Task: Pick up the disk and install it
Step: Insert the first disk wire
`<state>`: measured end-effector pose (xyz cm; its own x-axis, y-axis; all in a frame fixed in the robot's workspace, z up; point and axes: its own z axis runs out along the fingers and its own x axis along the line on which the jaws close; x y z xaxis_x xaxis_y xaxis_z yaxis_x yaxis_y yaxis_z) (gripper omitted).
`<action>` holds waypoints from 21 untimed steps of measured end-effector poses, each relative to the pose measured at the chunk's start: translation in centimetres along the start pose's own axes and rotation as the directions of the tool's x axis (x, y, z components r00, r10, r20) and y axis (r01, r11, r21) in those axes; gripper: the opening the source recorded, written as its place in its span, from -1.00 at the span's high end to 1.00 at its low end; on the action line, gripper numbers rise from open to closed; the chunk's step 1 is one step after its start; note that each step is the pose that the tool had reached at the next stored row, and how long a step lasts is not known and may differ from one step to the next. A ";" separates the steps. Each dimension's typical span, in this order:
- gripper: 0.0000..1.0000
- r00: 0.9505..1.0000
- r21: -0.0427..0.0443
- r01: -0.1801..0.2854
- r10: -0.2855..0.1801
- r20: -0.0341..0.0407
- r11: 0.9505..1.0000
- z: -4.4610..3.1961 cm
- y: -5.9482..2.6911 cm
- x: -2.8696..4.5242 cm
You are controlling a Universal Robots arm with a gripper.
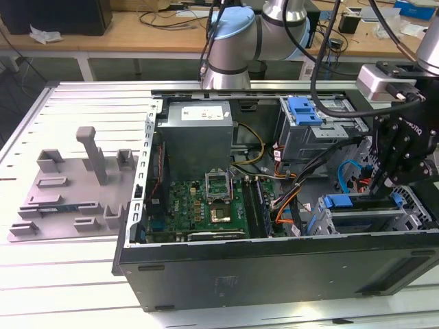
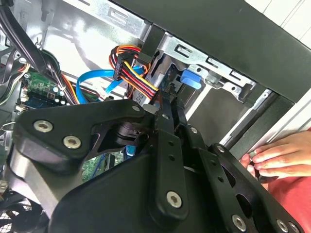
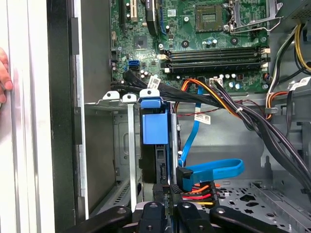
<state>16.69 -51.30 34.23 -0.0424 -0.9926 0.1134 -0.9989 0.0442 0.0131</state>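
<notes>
Gripper, low centre of the first wrist view, jaws closed thin on the disk's edge; the drive body is hidden in its bay.

Silver-and-blue arm, black gripper.
In the exterior view we see the arm with grey-silver tube sections and a pale blue cap on the joint, black cables running down along it. Near the wrist sits a light grey box, then a black block with small white lettering. The gripper is matte black with thin dark fingers. In the second wrist view we see its black plastic linkage plates with rounded edges and silver screws at the pivots. In the first wrist view we see the same black links with small round screw heads.
</notes>
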 end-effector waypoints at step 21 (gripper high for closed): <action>0.40 1.000 0.000 0.000 0.000 0.001 1.000 0.51 -0.01 -0.06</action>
<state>16.69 -51.31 33.71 -0.0425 -0.9928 0.1121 -0.9989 0.0443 0.0132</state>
